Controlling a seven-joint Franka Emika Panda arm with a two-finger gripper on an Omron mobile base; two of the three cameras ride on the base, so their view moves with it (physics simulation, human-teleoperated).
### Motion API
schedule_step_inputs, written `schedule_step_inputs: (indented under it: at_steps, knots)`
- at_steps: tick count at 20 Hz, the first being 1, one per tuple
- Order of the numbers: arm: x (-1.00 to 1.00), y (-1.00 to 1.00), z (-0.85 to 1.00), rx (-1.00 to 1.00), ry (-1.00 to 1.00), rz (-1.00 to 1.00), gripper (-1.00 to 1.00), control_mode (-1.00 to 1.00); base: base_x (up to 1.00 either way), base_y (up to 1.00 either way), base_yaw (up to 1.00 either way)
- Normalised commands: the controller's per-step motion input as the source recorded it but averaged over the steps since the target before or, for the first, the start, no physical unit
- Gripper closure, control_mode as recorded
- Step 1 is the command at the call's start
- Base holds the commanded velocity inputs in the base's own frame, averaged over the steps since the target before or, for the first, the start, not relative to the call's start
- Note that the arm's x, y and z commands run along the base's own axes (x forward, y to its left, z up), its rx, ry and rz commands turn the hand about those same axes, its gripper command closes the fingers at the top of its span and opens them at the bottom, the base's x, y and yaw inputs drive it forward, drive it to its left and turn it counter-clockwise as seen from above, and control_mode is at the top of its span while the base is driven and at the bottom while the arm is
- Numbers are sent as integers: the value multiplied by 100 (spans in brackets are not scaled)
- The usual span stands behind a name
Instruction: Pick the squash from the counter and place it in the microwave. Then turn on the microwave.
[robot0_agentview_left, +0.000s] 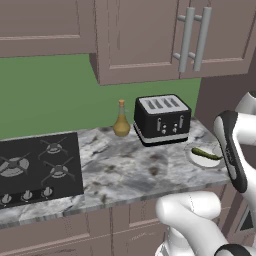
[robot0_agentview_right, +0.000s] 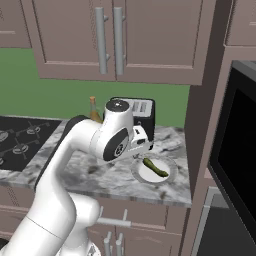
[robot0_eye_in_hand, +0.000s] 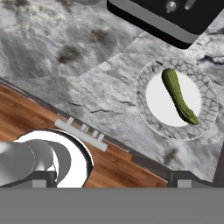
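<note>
From the left base view, the squash (robot0_agentview_left: 205, 153) lies on a small plate (robot0_agentview_left: 196, 158) at the right end of the marbled bench (robot0_agentview_left: 125, 170), just in front of the black toaster (robot0_agentview_left: 161, 119); an amber bottle (robot0_agentview_left: 121, 120) stands to the toaster's left, and a black hob (robot0_agentview_left: 37, 167) is set into the bench well apart on the left; the white arm rises at the lower right and partly covers the plate's right edge.

From the right base view, the squash (robot0_agentview_right: 155, 167) rests diagonally on the plate (robot0_agentview_right: 142, 172), close to the bench's front edge; the arm's wrist hangs just above and left of the plate; the microwave (robot0_agentview_right: 239, 150) sits in the tall unit at the far right, its black glass door swung open.

From the hand view, the squash (robot0_eye_in_hand: 179, 96) lies across the plate (robot0_eye_in_hand: 144, 76) up and to the right, well off centre; the end effector (robot0_eye_in_hand: 111, 178) is spread wide and holds nothing, its fingertips (robot0_eye_in_hand: 45, 178) far apart at the bottom edge.

The likely troubles, as I judge them: the hand is not yet over the squash, so a straight descent would meet bare bench; the squash is slim and round, so a grip off its middle could roll it off the plate; and the toaster is near enough to be clipped.
</note>
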Motion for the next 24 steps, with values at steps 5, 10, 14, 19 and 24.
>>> schedule_step_inputs:
  at_steps: [5,10,14,19,24]
  knots:
    - [35,-17,-31,0,0,5,-100,-100,0,0,0]
    - [28,-23,-28,0,0,4,-100,-100,0,0,0]
    - [27,-22,-27,0,0,3,-100,-100,0,0,0]
    - [28,-21,-24,0,0,3,-100,-100,0,0,0]
    - [35,-8,-24,0,0,2,-100,-100,0,0,0]
